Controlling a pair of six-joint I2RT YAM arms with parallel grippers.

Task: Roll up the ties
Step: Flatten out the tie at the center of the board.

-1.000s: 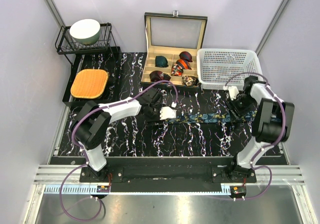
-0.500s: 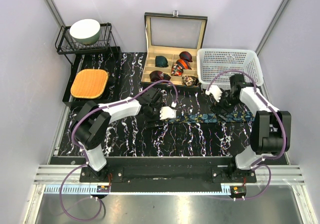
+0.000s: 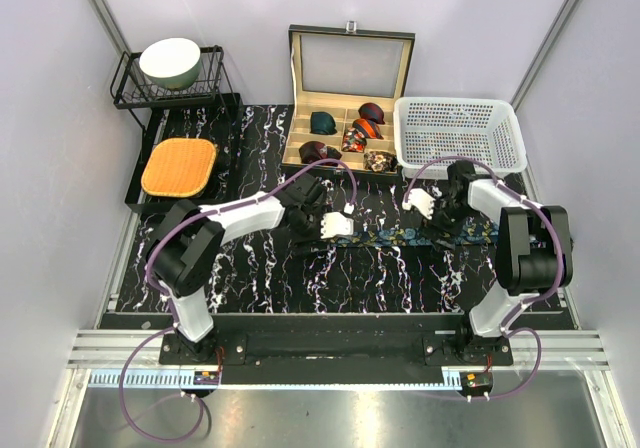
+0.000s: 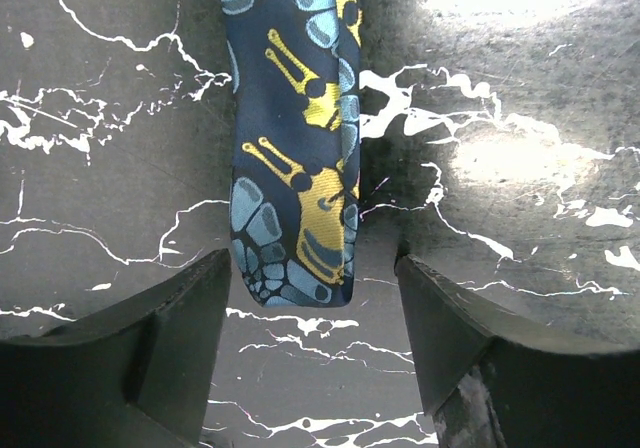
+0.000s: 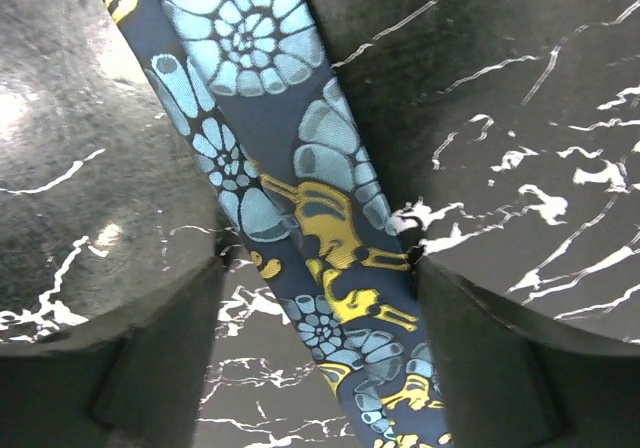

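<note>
On the left, our left gripper (image 4: pixel 312 263) has its fingers wide apart, and the narrow tip of the dark blue tie (image 4: pixel 295 118) lies flat on the table (image 3: pixel 250 268) between them, touching neither. The tie runs to the right, under our right gripper (image 5: pixel 318 268), which is also wide and holds nothing — the strip crosses its gap on a slant. We think the roll could go wrong here: if the left fingers close too far back they may miss the tip, and a slanted strip may coil crooked. We count one flat tie, one bowl (image 3: pixel 170 61), one orange mat (image 3: pixel 179 166), one open box (image 3: pixel 292 108) with about six rolled ties (image 3: pixel 322 122) — too small to be sure — and one white basket (image 3: pixel 455 101)
</note>
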